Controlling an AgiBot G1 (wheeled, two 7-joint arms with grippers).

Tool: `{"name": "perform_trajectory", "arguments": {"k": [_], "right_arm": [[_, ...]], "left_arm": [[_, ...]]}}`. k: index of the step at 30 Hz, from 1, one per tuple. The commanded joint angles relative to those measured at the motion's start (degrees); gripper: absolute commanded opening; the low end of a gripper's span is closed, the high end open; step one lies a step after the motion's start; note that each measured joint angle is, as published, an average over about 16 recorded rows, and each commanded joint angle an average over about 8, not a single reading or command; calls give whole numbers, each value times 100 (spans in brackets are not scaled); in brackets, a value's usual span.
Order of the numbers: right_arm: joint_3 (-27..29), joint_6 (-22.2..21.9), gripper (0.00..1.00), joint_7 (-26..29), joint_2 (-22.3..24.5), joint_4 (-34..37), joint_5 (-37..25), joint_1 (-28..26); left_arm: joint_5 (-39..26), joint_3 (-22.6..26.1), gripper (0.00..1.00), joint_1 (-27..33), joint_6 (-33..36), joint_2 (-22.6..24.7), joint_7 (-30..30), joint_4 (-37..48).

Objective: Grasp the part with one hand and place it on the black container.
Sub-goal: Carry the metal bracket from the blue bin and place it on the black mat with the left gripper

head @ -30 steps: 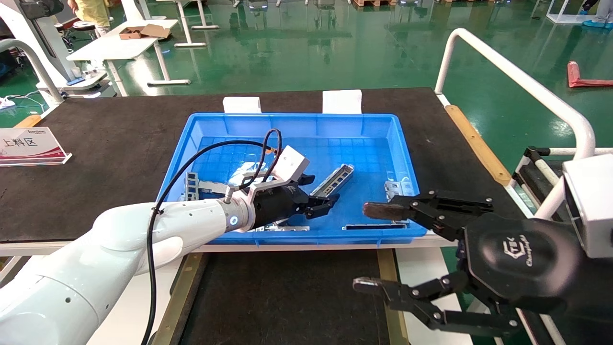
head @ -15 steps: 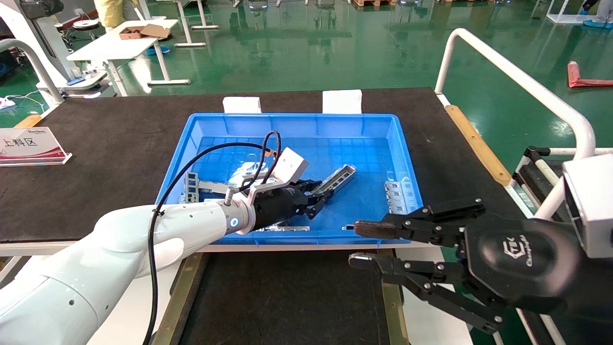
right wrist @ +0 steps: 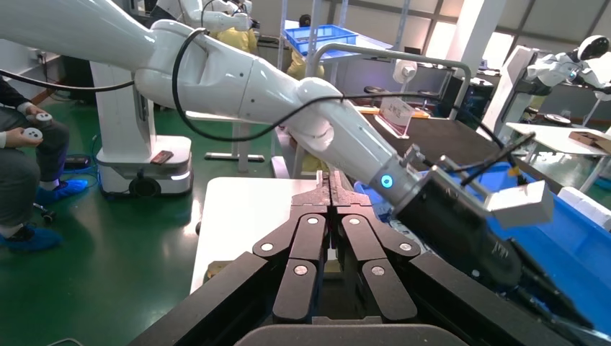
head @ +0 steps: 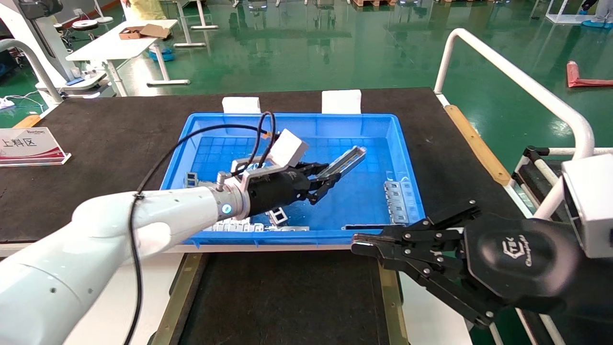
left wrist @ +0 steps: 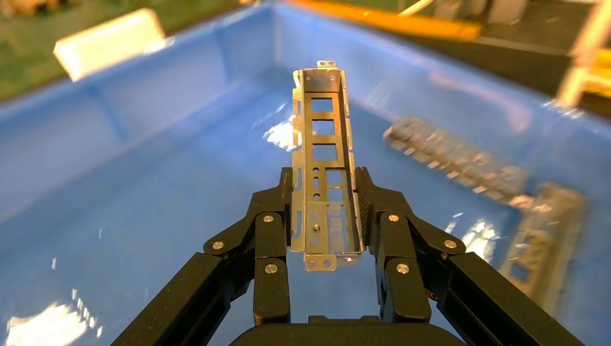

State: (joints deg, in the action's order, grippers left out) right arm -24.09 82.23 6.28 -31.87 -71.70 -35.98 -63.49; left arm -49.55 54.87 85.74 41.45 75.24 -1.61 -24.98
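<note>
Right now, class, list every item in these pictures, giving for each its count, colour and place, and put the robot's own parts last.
Part: one, silver-grey, held above the bin floor.
Blue bin: one, blue, on the table mat.
Other metal pieces: several, silver, on the bin floor; exact count unclear.
Black container: one, matte black with olive-brass side rails, in front of the bin.
Table mat: one, black, under the bin.
White blocks: two, white, behind the bin.
Sign: one, white and red, on the mat's left side.
Left gripper: one, black, over the bin, shut on the part.
Right gripper: one, black, shut, by the bin's near right corner.
</note>
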Motion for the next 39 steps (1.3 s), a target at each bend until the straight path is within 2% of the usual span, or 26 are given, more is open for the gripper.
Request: {"name": "perform_trajectory", "arguments": {"k": [1, 9, 17, 22, 30, 39], "right_arm": [[0, 0, 0, 0, 0, 0, 0, 0], [0, 0, 0, 0, 0, 0, 0, 0], [0, 0, 0, 0, 0, 0, 0, 0], [0, 0, 0, 0, 0, 0, 0, 0], [0, 0, 0, 0, 0, 0, 0, 0], [0, 0, 0, 0, 0, 0, 0, 0]], "left_arm": [[110, -74, 0, 32, 199, -50, -182, -15], [467, -297, 0, -55, 1404, -806, -497, -666], [740, -351, 0, -438, 2021, -1877, -33, -2203], [853, -351, 0, -754, 1904, -2473, 405, -3306], [814, -221, 0, -1527, 1253, -3226, 802, -4767], [632, 100, 0, -2496, 526, -3520, 903, -5205]]}}
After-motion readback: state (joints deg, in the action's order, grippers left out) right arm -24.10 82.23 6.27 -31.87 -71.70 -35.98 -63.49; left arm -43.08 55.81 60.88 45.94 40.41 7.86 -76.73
